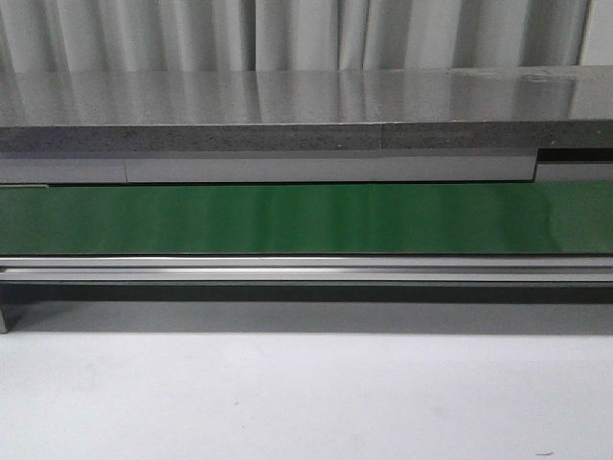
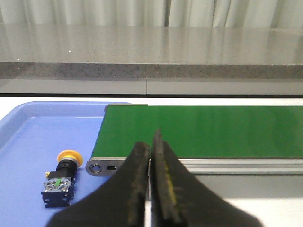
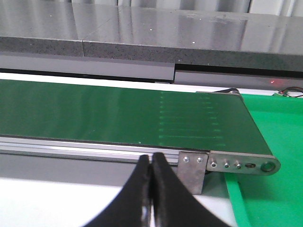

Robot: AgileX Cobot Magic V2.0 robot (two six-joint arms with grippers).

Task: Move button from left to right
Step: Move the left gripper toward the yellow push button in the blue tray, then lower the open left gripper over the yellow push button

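Neither claw shows in my front view: only the long green conveyor belt [image 1: 306, 218] running left to right, a bare white tabletop [image 1: 306, 398] near me, a grey speckled stone counter [image 1: 287, 115] beyond it and pale curtains [image 1: 287, 34] at the far wall.

In the left wrist view, my left claw [image 2: 152, 142] hangs empty with fingers pressed together, near the belt's left end. The button [image 2: 60, 178], orange-yellow mushroom cap on a black boxy body, lies on its side in a light blue plastic tray [image 2: 28, 137], left of the claw. I judge a round cap lying sideways could roll or slip from a poor pinch.

In the right wrist view, my right claw [image 3: 151, 161] is also closed on nothing, near the belt's right end, beside a green mat [image 3: 265, 198].
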